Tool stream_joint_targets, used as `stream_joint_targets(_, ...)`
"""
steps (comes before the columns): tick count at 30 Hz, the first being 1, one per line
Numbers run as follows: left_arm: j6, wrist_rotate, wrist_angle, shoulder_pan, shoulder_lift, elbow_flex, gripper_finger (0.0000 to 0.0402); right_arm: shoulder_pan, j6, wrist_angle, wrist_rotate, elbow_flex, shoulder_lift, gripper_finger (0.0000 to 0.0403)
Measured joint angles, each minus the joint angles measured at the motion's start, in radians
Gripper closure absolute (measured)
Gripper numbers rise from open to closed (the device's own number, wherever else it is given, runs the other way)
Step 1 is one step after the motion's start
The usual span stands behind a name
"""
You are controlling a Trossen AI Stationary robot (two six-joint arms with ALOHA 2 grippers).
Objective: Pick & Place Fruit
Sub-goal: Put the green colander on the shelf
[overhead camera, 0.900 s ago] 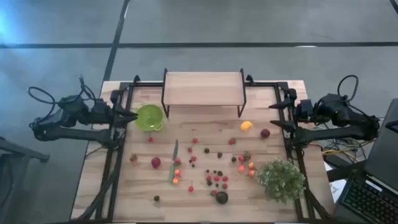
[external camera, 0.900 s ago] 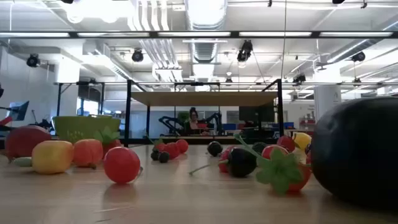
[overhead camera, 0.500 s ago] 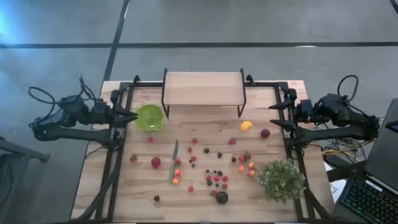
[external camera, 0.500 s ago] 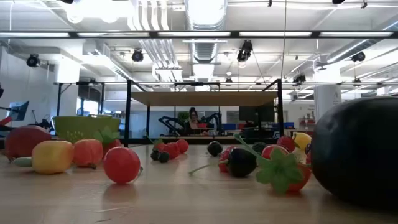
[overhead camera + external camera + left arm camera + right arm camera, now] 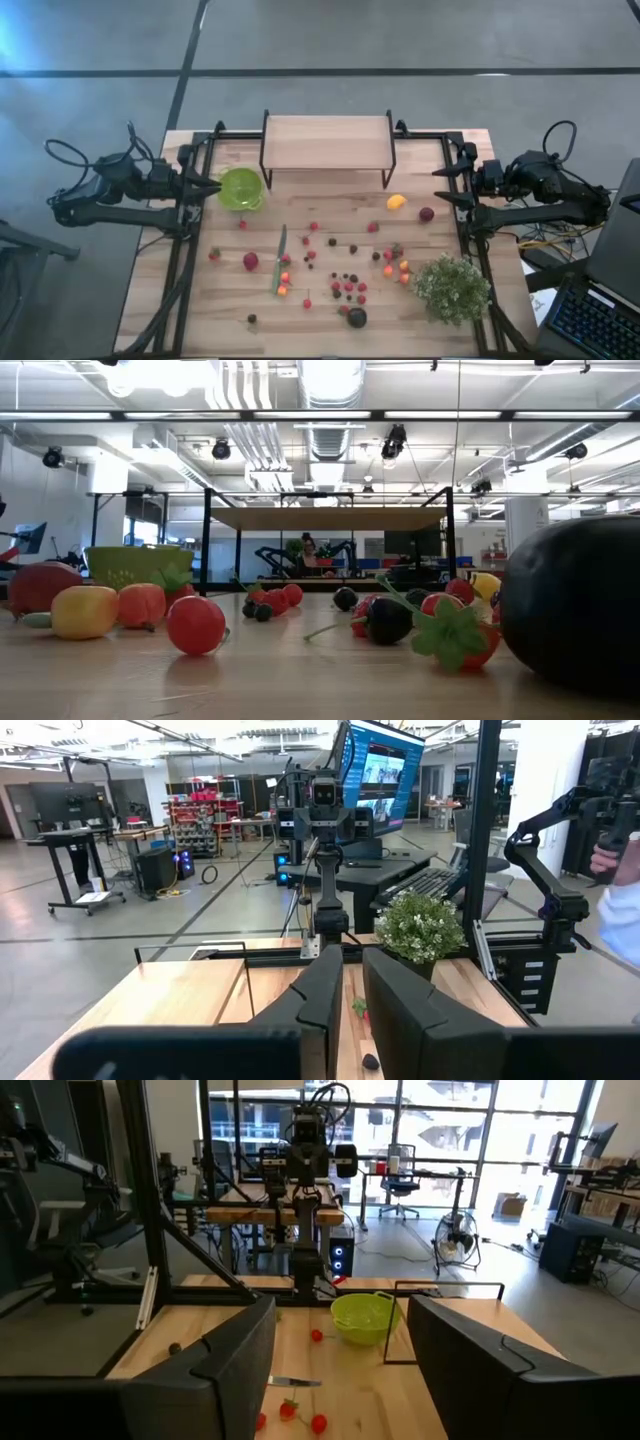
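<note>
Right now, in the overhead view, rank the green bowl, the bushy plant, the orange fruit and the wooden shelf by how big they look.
Largest to smallest, seen from above:
1. wooden shelf
2. bushy plant
3. green bowl
4. orange fruit

The shelf stands raised toward the camera, but its lead looks too wide for that to matter.

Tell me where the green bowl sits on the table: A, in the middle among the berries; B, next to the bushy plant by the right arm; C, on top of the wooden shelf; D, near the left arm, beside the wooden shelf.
D: in the high view the green bowl sits at the table's left side, close to the left end effector and beside the wooden shelf.
</note>
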Motion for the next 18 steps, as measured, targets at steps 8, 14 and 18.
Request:
stream_joint_targets(8, 0.303, -0.038, 0.031, 0.000, 0.000, 0.000, 0.0358, 0.000, -0.035, 0.135, 0.000, 0.000, 0.028, 0.0144)
stream_joint_targets(14, 0.600, -0.154, 0.044, -0.001, -0.003, 0.000, 0.0355, 0.000, 0.031, 0.269, 0.000, 0.001, 0.114, 0.0122)
stream_joint_targets(18, 0.711, -0.182, 0.043, 0.000, -0.002, 0.000, 0.0351, -0.001, 0.003, 0.274, 0.010, 0.001, 0.185, 0.0107)
